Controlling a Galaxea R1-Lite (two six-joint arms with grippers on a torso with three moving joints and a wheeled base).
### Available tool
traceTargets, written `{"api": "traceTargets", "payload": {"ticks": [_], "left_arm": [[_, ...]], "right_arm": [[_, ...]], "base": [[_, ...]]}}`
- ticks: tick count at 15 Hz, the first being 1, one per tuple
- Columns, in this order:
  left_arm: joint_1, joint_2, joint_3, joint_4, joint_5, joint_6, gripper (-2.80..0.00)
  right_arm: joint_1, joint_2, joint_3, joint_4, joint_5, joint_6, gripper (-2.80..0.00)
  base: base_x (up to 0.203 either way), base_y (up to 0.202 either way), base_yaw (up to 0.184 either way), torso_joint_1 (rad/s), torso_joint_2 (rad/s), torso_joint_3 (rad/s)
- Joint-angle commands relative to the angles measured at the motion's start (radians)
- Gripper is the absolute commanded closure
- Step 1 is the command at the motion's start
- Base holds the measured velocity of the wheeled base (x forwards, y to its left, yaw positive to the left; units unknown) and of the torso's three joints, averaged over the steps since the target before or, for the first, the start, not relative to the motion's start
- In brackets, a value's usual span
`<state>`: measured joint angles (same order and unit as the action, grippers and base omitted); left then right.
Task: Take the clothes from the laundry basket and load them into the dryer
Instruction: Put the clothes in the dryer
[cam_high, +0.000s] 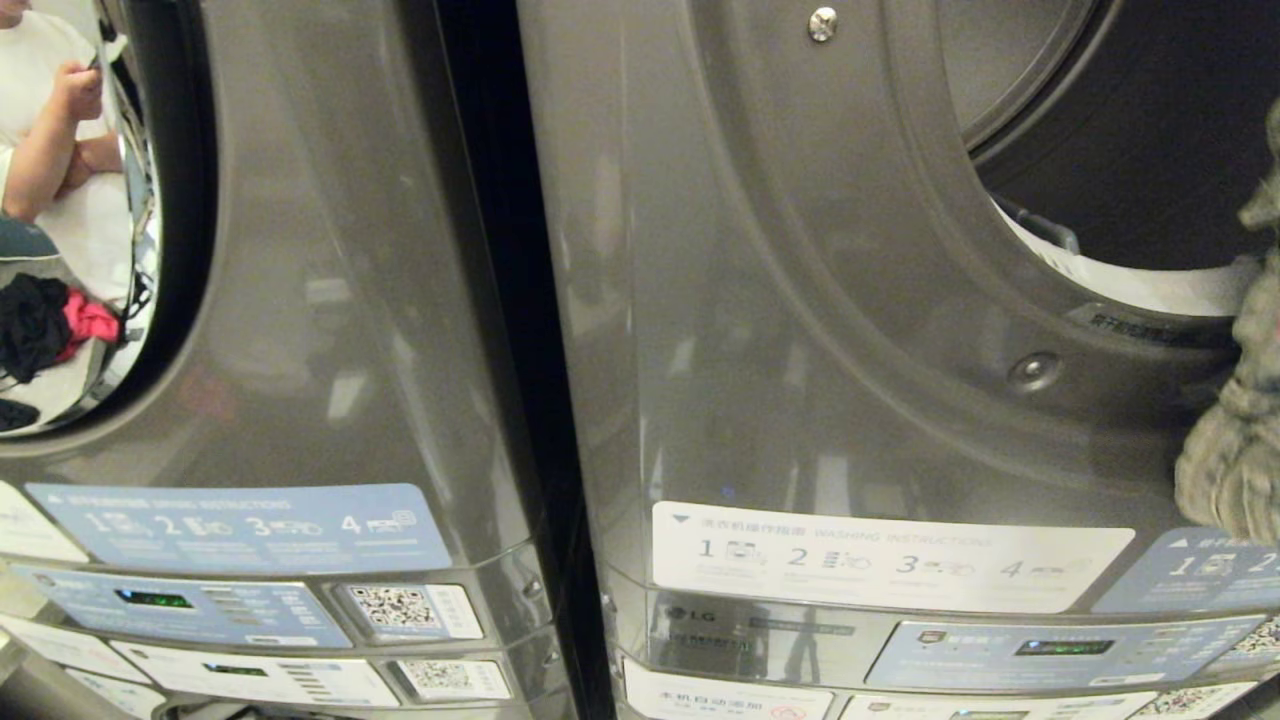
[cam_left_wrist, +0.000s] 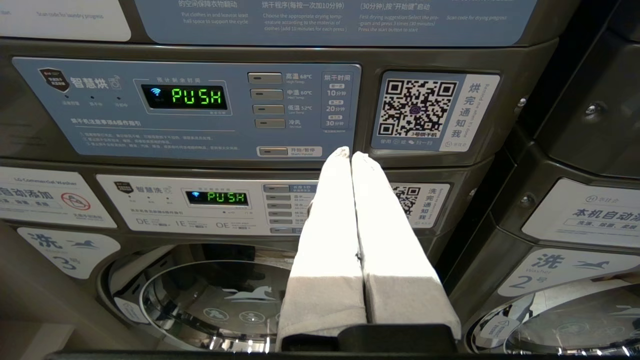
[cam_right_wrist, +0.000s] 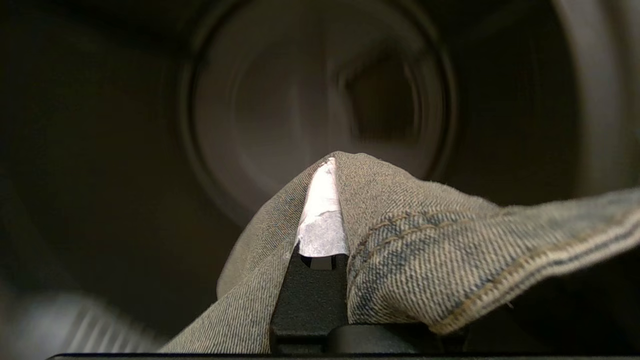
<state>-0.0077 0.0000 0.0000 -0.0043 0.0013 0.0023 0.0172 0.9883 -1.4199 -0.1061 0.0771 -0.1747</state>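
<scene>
Your right gripper (cam_right_wrist: 327, 165) has its jaws pinching faded blue denim cloth (cam_right_wrist: 410, 250) before the dark round dryer drum (cam_right_wrist: 320, 100), frame centre; your left gripper (cam_left_wrist: 350, 155) has its jaws pressed together.

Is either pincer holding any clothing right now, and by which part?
The right pincer is shut on a faded blue-grey denim garment, pinching a fold near its stitched seam edge, facing the dark dryer drum. The left pincer is shut and empty.

The gray cloth (cam_high: 1240, 440) is cut off at the right edge. In the right wrist view, the dryer drum (cam_right_wrist: 320, 110) is blurry, and denim (cam_right_wrist: 410, 250) hides most of the right hand (cam_right_wrist: 322, 210).
</scene>
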Motion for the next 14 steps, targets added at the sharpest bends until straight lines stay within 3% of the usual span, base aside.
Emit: {"api": "traceTargets", "payload": {"ticks": [1,3,5,6,11,14], "left_arm": [[0.000,0.000,0.000,0.000,0.000,-0.001,0.00],[0.000,0.000,0.000,0.000,0.000,0.001,0.00],[0.000,0.000,0.000,0.000,0.000,-0.001,0.00],[0.000,0.000,-0.002,0.000,0.000,-0.001,0.00],[0.000,0.000,0.000,0.000,0.000,-0.001,0.00],[0.000,0.000,0.000,0.000,0.001,-0.001,0.00]], "right_arm": [[0.031,0.399,-0.256,-0.077,-0.013,-0.007,0.00],[0.069,0.587,-0.474,-0.140,-0.067,-0.019,0.00],[0.124,0.695,-0.542,-0.189,-0.153,-0.042,0.00],[0.151,0.721,-0.545,-0.201,-0.196,-0.046,-2.80],[0.169,0.848,-0.532,-0.219,-0.223,-0.045,-2.80],[0.186,0.805,-0.531,-0.160,-0.223,-0.043,-2.80]], "base": [[0.000,0.000,0.000,0.000,0.00,0.000],[0.000,0.000,0.000,0.000,0.00,0.000],[0.000,0.000,0.000,0.000,0.00,0.000],[0.000,0.000,0.000,0.000,0.00,0.000],[0.000,0.000,0.000,0.000,0.00,0.000],[0.000,0.000,0.000,0.000,0.00,0.000]]}}
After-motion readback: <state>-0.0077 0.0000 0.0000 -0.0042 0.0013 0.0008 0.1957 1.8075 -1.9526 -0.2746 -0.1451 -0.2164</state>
